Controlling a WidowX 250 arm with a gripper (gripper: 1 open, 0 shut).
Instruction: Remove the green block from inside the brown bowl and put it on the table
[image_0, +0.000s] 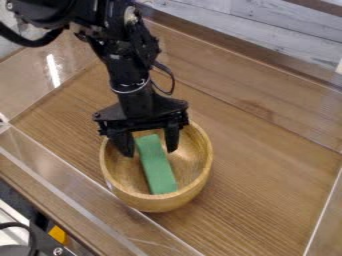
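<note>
- While the pincer hangs over the brown bowl, its fingers stand spread wide, with nothing clamped between them.
- Inside the bowl, the green block lies lengthwise on the floor, its far end near the fingertips.
- Beneath the bowl is the wood-grain surface, edged by a clear wall.

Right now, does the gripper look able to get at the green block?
Probably yes: the gripper is open above the block's upper end, and nothing covers the block. The bowl's walls stand around it, so sideways room looks limited.
</note>
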